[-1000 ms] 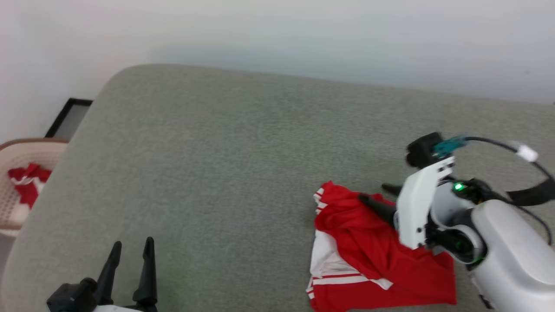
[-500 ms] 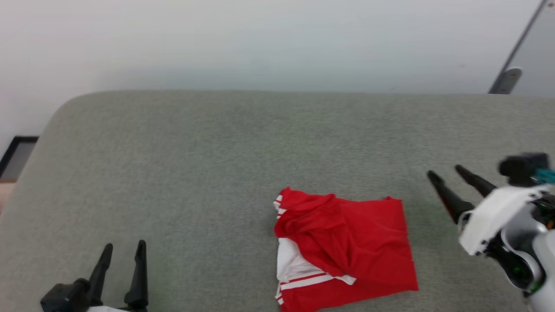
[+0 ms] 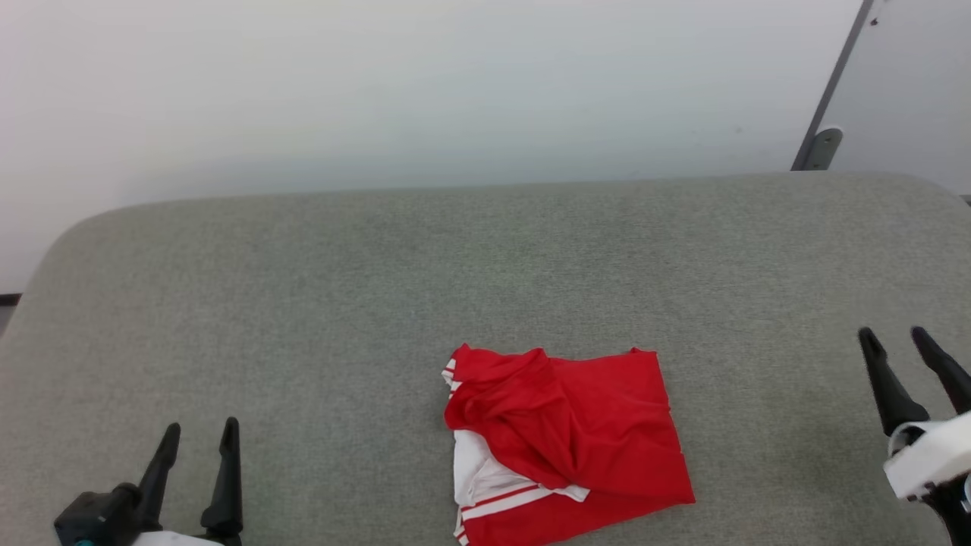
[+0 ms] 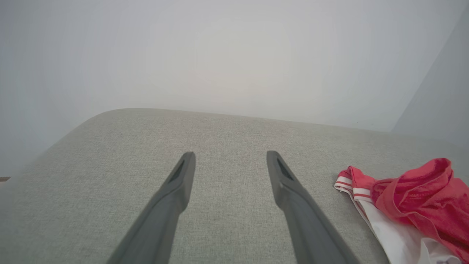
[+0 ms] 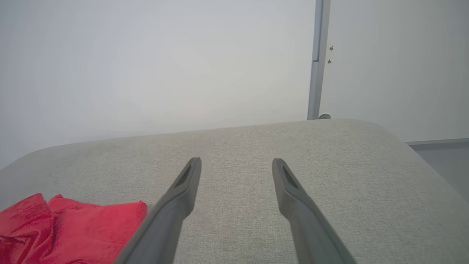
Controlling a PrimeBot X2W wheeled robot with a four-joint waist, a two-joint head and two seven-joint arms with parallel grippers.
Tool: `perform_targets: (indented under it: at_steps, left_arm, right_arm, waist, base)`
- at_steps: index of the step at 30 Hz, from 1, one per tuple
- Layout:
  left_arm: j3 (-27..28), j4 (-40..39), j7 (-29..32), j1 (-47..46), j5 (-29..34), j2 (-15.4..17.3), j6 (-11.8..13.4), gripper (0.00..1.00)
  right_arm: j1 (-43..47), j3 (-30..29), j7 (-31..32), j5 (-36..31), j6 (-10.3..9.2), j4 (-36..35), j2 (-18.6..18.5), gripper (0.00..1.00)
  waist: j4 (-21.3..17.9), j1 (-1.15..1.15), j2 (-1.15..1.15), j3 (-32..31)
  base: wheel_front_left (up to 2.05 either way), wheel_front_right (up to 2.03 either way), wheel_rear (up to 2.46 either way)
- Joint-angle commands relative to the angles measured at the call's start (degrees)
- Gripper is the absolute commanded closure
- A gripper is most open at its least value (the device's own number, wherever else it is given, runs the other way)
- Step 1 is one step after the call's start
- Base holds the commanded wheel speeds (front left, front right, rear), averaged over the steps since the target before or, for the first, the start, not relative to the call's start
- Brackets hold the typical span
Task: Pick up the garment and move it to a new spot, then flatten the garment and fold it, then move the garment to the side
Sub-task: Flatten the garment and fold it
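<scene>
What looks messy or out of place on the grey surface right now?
The garment lies rumpled, not neatly folded: red cloth is bunched at its left side, and a white striped part pokes out below. Nothing looks damaged.

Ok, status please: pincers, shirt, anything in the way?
Left pincer open, empty. Right pincer open, empty. Shirt lies rumpled on grey cushion between them, untouched. Nothing in the way.

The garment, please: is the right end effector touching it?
Apart. The head view shows bare grey cushion between the right end effector and the garment.
</scene>
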Motion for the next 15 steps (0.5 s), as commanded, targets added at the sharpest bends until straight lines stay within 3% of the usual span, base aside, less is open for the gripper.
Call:
perform_targets:
  at_steps: [1, 15]
  left_arm:
    - [0.2, 0.2, 0.0, -0.3, -0.2, 0.3, -0.1, 0.00]
    - [-0.4, 1.5, 0.0, -0.8, -1.0, 2.1, -0.2, 0.00]
  right_arm:
    - [1.2, -0.9, -0.8, -0.6, -0.10, -0.3, 0.4, 0.00]
    - [5.6, -4.8, -1.9, -2.6, -0.10, -1.2, 3.0, 0.00]
  waist:
    - [-0.3, 0.00, 0.00, -0.2]
    - [-1.3, 0.00, 0.00, -0.7]
  base:
    - [0.00, 0.00, 0.00]
    - [0.00, 0.00, 0.00]
